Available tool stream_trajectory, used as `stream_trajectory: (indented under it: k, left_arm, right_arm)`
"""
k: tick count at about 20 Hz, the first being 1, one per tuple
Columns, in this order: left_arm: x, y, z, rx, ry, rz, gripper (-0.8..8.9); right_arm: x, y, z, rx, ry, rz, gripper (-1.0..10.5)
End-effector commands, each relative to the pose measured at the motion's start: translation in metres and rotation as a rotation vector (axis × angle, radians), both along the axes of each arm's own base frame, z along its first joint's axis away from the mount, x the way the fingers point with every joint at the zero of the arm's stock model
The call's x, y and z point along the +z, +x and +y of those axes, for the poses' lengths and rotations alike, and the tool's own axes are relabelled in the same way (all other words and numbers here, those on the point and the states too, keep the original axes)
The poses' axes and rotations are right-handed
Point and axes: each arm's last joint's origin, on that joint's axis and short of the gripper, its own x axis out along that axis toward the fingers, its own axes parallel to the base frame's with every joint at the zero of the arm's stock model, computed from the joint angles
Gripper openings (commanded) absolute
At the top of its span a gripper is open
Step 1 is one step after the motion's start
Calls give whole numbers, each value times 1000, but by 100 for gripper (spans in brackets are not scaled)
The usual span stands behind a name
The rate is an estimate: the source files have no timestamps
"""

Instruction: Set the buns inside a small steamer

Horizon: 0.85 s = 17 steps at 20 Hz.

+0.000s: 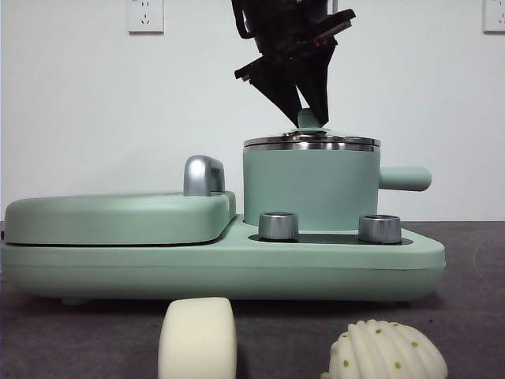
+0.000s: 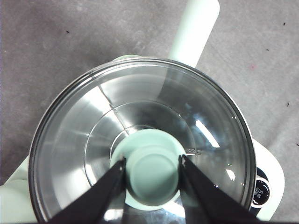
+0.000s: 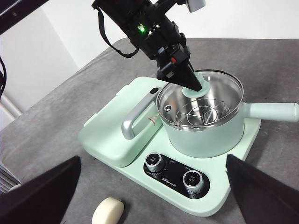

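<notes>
Left fingers (image 2: 152, 173) clamped on steamer lid knob (image 2: 153, 173), right fingers (image 3: 149, 196) apart, buns (image 1: 197, 338) on table.

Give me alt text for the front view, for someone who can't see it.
A black pincer comes down from above onto the green knob of the lid on a mint-green steamer pot, which stands on a mint-green cooker base. In the foreground, two cream buns lie on the table: a smooth block and a ridged dome.
</notes>
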Motion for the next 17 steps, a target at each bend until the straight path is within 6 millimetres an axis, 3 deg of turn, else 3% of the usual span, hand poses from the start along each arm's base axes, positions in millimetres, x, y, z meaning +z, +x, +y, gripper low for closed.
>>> stream_trajectory:
  k: [1,5,11,17]
  left_arm:
    - [-2,-1,-8,-24,-8,-8,51]
    - [5,-1,-5,25,-35,1,14]
    - [35,-9,5,68,-74,-46,15]
    - [50,-1,31,149,-50,-91,15]
  right_arm:
    - [5,-1,0,2,-3,-28,496]
    - [5,-1,0,1,-3,-28,496]
    - [5,-1,0,1,-3,-28,496]
    - [5,-1,0,2,-2,-26,496]
